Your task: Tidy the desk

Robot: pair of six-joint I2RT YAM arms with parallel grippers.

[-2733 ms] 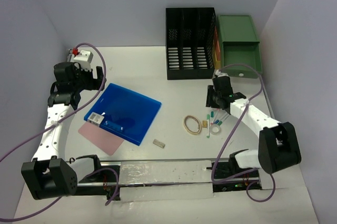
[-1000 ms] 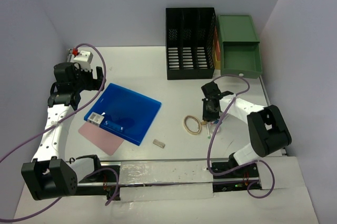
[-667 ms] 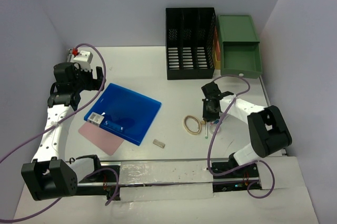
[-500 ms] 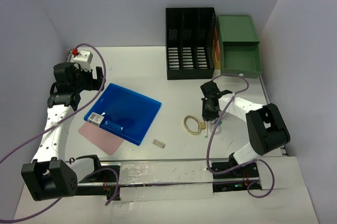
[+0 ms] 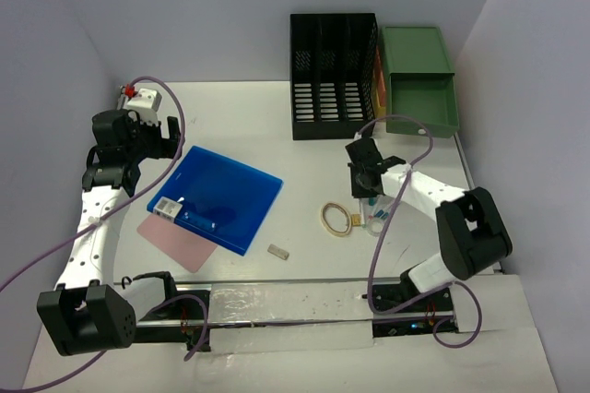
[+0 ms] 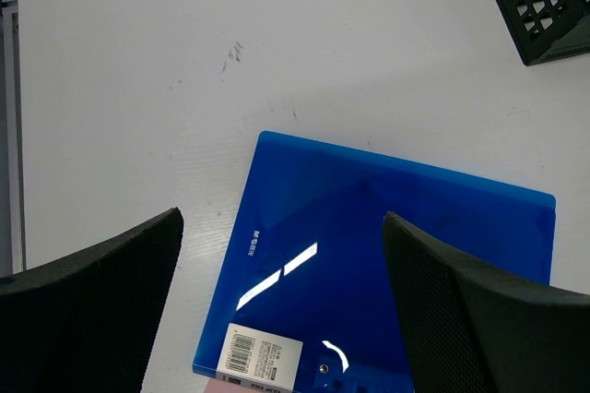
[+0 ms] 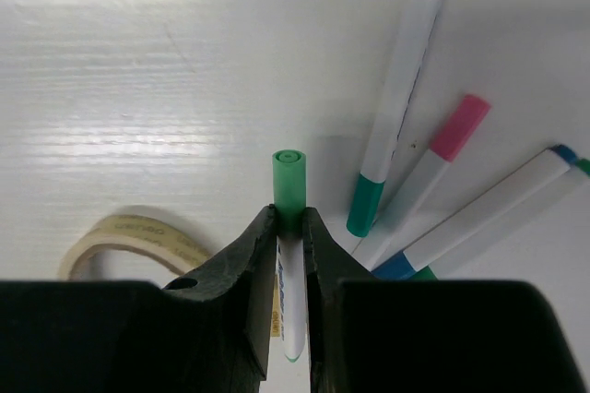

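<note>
White desk [image 5: 240, 116] fills the top view, walled on 3 sides, with a metal rail [image 5: 277, 305] along its near edge. The widest bare stretch lies at the far left, between the blue folder [image 5: 221, 197] and the back wall. A narrower strip runs between the folder and the tape ring [image 5: 336, 219].

1 black file rack [image 5: 332, 75] and 1 green drawer unit [image 5: 419, 79] stand side by side at the far edge, and the unit's drawer is pulled out.

The left gripper [image 6: 281, 220] hangs above the folder's far left corner, its jaws wide apart and holding nothing. The right gripper [image 7: 289, 227] is clamped on a green-capped marker [image 7: 289, 181], just right of the tape ring.

4 more markers [image 7: 396, 107] fan out on the desk beside it. The lowest 1 runs off the frame edge, and the near ends of the lowest 2 go under the gripper body. From above, the arm covers most of this cluster.

1 pink sheet [image 5: 171, 238] shows only its near part from under the folder. 1 small beige block [image 5: 278, 250] lies alone near the rail, too small to identify.
</note>
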